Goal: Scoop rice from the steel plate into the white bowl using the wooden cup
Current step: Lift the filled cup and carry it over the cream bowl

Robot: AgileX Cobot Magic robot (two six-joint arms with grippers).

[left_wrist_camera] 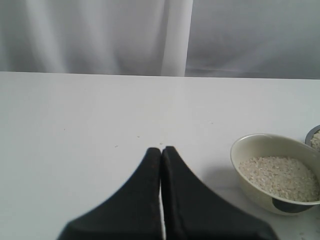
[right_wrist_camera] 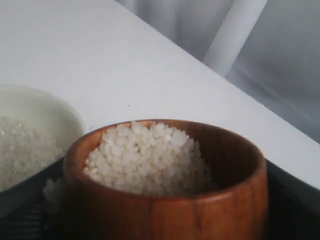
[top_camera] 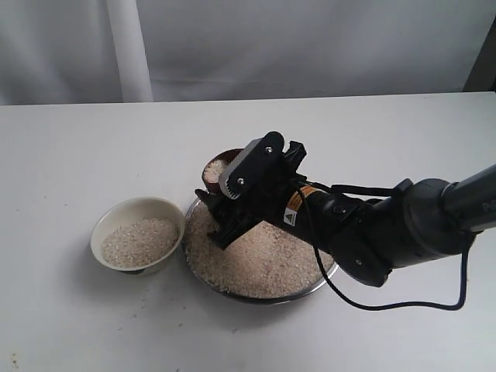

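The wooden cup is heaped with rice and held upright over the far left rim of the steel plate. My right gripper is shut on it. A wide layer of rice covers the plate. To the plate's left stands the white bowl, partly filled with rice. My left gripper is shut and empty, high over bare table beside the bowl; the exterior view does not show it.
The right arm and its cable stretch across the plate's right side. A few stray grains lie on the white table. A grey curtain and white post stand behind the table's far edge.
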